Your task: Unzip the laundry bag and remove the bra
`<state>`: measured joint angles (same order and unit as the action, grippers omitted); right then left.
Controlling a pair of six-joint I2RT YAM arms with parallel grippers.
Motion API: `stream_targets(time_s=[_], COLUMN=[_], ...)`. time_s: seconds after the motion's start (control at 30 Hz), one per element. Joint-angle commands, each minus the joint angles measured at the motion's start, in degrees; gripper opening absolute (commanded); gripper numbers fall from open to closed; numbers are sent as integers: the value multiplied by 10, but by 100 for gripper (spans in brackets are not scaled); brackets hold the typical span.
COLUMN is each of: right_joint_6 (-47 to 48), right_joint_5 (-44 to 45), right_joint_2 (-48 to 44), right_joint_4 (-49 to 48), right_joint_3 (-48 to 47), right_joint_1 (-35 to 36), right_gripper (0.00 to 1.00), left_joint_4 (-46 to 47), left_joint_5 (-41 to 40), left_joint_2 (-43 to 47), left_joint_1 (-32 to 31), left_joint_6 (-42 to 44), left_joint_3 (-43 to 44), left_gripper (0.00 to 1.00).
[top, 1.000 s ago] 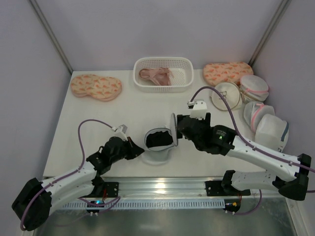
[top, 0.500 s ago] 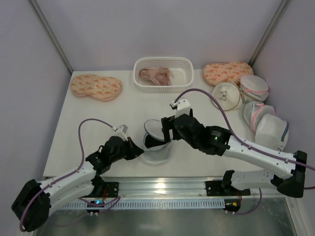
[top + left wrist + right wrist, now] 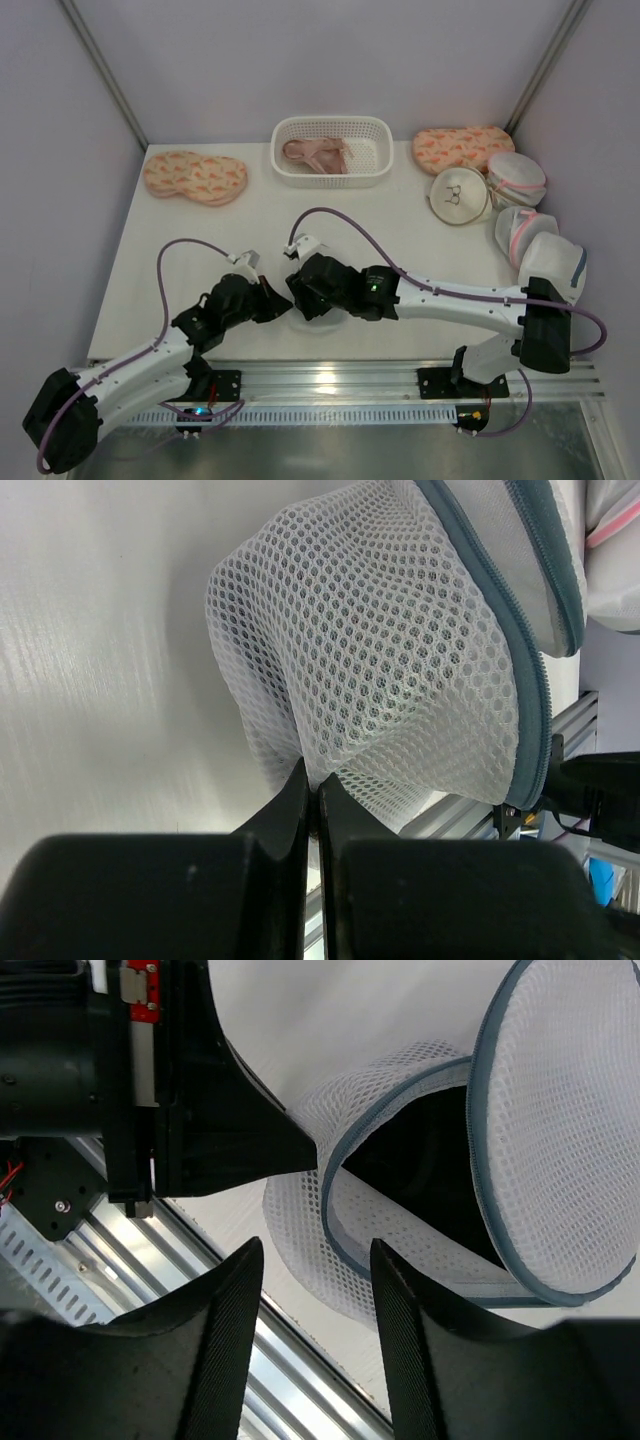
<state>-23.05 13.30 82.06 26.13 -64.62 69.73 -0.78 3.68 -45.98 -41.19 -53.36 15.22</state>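
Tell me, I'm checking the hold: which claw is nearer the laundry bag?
Left. The left claw pinches the laundry bag by its mesh wall; the right claw is open over its unzipped mouth.

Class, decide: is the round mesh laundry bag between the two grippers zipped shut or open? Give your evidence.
Open: the laundry bag has its lid flap standing clear of the rim, exposing a dark interior.

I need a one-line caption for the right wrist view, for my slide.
Open right gripper faces the unzipped laundry bag, black bra inside; left gripper pinches its mesh.
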Motion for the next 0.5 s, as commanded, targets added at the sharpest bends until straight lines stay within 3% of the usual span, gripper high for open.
stream_targets(time_s=[0.0,0.3,0.47], right_joint_6=[-20,-32,-36], right_joint_5=[12,71,84], right_joint_2=[10,13,-54], right_joint_4=[-23,-32,-85], right_joint_3=[-23,-9,38], right_joint_1=[0,-7,-10], right_gripper=[49,40,23], left_joint_4=[-9,-27,-70], left_joint_5=[3,-3,-23], left_joint_2=[19,41,51], left_joint_1=[-1,-1,-1], left_joint_6=[10,11,18], left_joint_3=[25,20,29], left_gripper=[0,0,0])
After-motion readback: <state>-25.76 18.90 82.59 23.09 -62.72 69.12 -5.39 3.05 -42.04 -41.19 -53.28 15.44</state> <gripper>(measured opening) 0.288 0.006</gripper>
